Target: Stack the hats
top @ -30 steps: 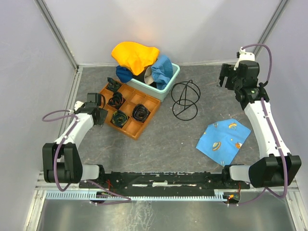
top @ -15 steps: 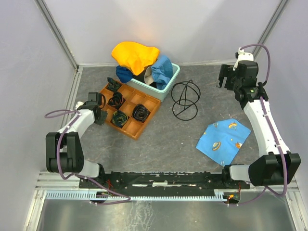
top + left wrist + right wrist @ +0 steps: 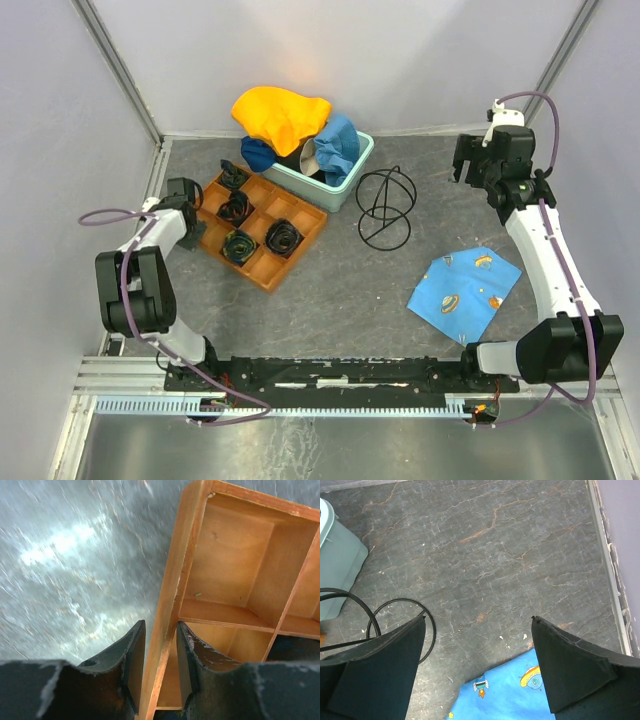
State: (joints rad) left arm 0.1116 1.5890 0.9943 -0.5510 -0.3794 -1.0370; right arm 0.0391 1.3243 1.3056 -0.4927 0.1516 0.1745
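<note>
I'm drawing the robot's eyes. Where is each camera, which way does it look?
Top: above and behind, looking down at the table; both arms show.
Left wrist: looks along the left claw, pinching the wooden tray by its wall.
Right wrist: looks down past the open right claw at the blue cloth.
Top and right wrist share that cloth.
</note>
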